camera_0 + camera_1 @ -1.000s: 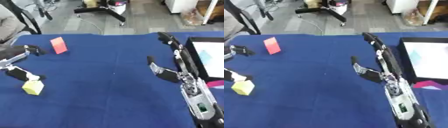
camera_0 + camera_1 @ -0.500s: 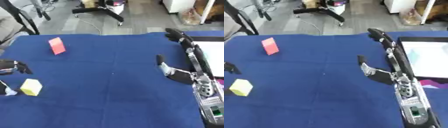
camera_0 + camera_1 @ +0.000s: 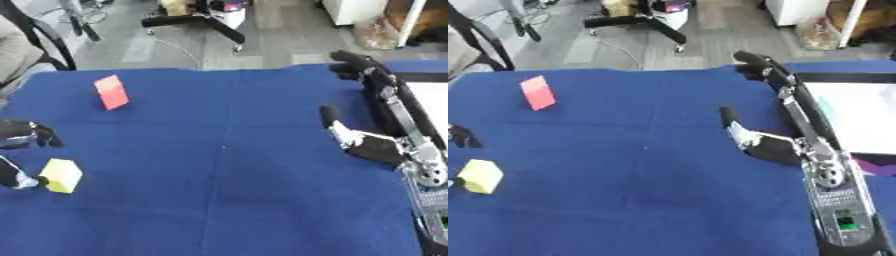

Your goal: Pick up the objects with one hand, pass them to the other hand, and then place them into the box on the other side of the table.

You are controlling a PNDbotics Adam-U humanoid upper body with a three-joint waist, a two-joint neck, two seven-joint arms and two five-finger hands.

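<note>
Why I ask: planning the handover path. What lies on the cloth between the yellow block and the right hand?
Nothing: in the left eye view only bare blue tablecloth stretches from the yellow block to the right hand. The red block sits farther back.

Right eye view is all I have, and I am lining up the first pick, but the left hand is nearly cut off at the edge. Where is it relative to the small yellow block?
Observer: In the left eye view the left hand shows at the left edge, above the small yellow block, with blue tablecloth between them.
Operator: Anything lower, beside the block?
Observer: Yes, another dark part of that hand sits right at the block's left face. I cannot tell whether it touches.
</note>
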